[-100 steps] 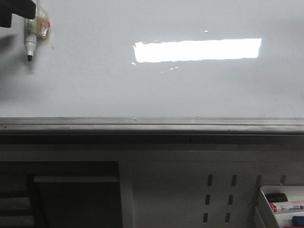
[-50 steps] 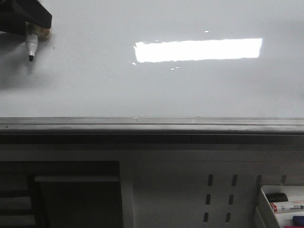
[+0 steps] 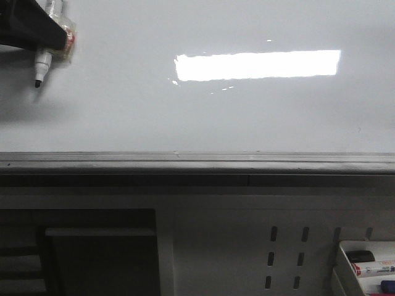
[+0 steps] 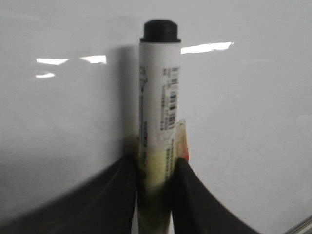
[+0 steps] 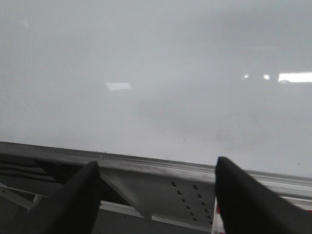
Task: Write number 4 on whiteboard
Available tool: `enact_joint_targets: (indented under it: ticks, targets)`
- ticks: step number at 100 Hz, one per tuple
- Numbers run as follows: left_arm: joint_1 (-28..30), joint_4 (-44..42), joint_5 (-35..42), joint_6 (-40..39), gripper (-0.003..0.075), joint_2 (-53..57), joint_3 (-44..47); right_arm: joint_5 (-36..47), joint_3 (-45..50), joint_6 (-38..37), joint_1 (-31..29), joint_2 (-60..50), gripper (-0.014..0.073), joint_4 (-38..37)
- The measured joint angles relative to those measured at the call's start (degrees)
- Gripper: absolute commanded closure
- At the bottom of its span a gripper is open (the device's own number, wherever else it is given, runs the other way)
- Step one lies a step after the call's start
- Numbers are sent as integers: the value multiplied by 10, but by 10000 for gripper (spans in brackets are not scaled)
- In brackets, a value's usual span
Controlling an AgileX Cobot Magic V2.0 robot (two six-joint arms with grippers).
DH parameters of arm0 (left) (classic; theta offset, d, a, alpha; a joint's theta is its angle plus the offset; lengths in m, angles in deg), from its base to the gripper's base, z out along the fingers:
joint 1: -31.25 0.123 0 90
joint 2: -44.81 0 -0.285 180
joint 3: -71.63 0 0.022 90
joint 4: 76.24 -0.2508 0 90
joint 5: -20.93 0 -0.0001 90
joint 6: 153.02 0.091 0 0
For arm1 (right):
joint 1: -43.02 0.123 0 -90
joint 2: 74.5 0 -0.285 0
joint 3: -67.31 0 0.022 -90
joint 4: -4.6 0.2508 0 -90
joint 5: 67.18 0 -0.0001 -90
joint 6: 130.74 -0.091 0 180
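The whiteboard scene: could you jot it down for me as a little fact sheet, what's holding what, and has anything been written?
Board: whiteboard, glossy, with a bright light glare
Writing: none visible; no number 4 yet
Pen: marker, tip pointing down at the board's upper left in the front view
Left tool: shut on the marker
Right tool: open, holding nothing
Edge: grey rail below the board
Extras: tray with spare markers, lower right
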Motion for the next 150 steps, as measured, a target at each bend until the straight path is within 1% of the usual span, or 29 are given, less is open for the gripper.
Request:
enact_joint_targets:
  ticks: [11, 22, 29, 39, 46, 52, 62, 70, 77, 87, 98, 120, 136, 150]
  targets:
    - [0, -12, -23, 23, 741, 19, 0, -9, 0, 1, 0, 0, 148, 0]
    - [0, -34, -59, 48, 741, 58, 0, -29, -2, 33, 0, 3, 148, 24]
    - [0, -51, -92, 65, 741, 83, 0, -49, -9, 77, 0, 13, 148, 66]
    - [-10, -83, -131, 74, 741, 114, 0, -83, -29, 158, 0, 40, 148, 155]
    - [-36, -105, -138, 77, 741, 130, 0, -111, -48, 214, 0, 68, 148, 213]
    - [-73, -131, -143, 77, 741, 139, 0, -138, -64, 254, 0, 96, 148, 253]
    - [-140, -187, -147, 77, 741, 144, 0, -182, -95, 288, 0, 141, 148, 297]
    - [-197, -231, -135, 70, 741, 144, 0, -219, -124, 297, 0, 179, 148, 307]
    - [-238, -259, -110, 61, 741, 144, 0, -251, -146, 298, 0, 209, 148, 312]
    - [-287, -279, -73, 55, 741, 137, 0, -287, -173, 302, 0, 244, 148, 318]
    - [-326, -289, -56, 52, 741, 115, 0, -311, -204, 303, 0, 270, 148, 323]
    - [-367, -292, -13, 51, 741, 74, 0, -359, -261, 305, 3, 302, 148, 327]
    - [-386, -292, 6, 51, 741, 60, 0, -366, -287, 298, 38, 330, 148, 314]
    - [-387, -291, 22, 51, 741, 60, 0, -368, -299, 283, 76, 352, 148, 288]
